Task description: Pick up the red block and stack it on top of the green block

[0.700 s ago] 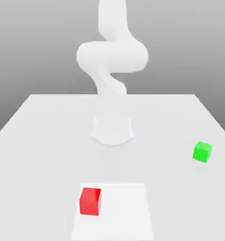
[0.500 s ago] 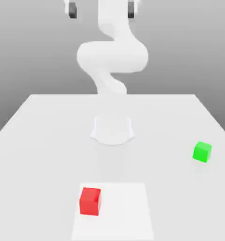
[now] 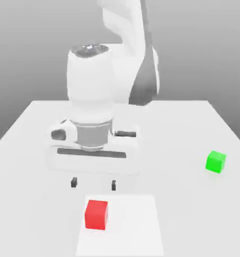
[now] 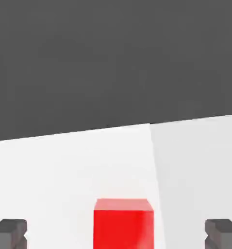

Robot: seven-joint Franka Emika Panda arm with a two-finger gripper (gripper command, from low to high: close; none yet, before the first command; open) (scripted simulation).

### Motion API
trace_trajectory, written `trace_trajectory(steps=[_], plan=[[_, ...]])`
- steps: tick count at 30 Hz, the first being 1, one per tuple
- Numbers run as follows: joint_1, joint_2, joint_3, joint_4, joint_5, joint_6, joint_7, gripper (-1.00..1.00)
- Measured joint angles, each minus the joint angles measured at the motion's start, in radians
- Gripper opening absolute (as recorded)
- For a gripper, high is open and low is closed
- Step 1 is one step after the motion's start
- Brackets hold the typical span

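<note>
Ext. view: green block (image 3: 215,162) visible.

Bright red block (image 3: 96,214), bright green block (image 3: 215,162), plain white table (image 3: 192,130), white arm (image 3: 92,85) with dark grey fingertips (image 4: 223,233), grey backdrop

No text, label, brand, number or sign can be read anywhere in these pictures. The faces of the red block (image 3: 96,214) and of the green block (image 3: 216,162) are plain and carry no writing. The white arm (image 3: 92,95) has smooth casing without a logo or marking, and the table (image 3: 192,130) is a bare white surface with no print on it.
</note>
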Motion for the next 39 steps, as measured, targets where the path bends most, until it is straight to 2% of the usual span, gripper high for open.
trace_trajectory(steps=[5, 6, 13, 19, 31, 39], plan=[[-0.015, 0.181, 0.023, 0.016, 0.038, 0.149, -0.029, 0.0], [-0.02, 0.209, 0.029, 0.02, 0.043, 0.173, -0.032, -1.0], [-0.022, 0.212, 0.031, 0.021, 0.04, 0.175, -0.03, -1.0], [-0.01, 0.023, 0.02, -0.008, 0.001, 0.015, -0.002, -1.0], [0.433, -0.121, 0.243, -0.075, 0.072, -0.057, -0.131, -1.0], [0.679, -0.204, 0.416, -0.119, 0.129, -0.091, -0.228, -1.0]])
